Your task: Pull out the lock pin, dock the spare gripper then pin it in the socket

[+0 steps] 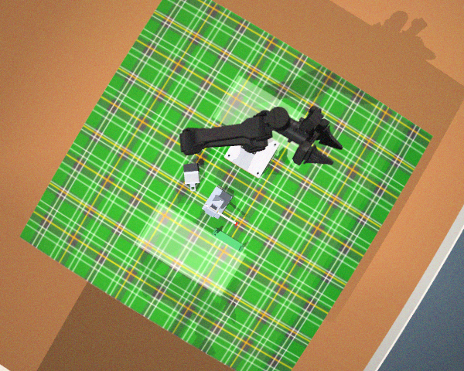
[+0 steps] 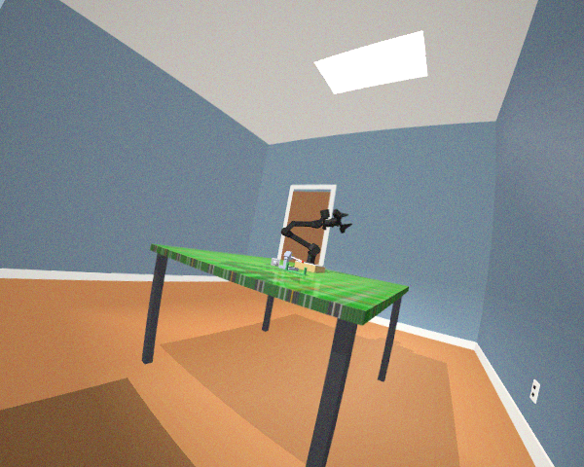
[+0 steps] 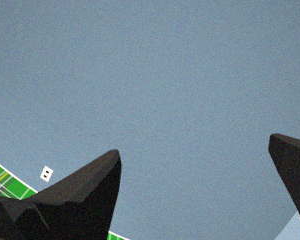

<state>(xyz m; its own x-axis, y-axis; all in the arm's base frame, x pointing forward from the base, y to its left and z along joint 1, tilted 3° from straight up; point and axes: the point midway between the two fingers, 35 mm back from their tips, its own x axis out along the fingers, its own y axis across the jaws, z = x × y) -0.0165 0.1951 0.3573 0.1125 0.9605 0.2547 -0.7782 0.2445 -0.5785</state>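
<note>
The grey mount (image 1: 216, 202) (image 2: 285, 261) stands on the green plaid table (image 1: 304, 255) (image 2: 343, 294), in front of the arm's base. A thin white lock pin with a red tip (image 1: 228, 219) sticks out of the mount's socket side. The spare gripper (image 1: 191, 174), a small white and dark block, lies a little to the mount's left. My gripper (image 1: 336, 154) (image 2: 346, 227) (image 3: 198, 151) is open and empty. It is held high in the air, far to the right of the mount, pointing out past the table edge at the blue wall.
A green bar (image 1: 227, 239) lies on the table just beyond the pin's red tip. The arm's white base plate (image 1: 240, 158) sits behind the mount. A wall socket (image 3: 46, 174) shows on the wall in the wrist view.
</note>
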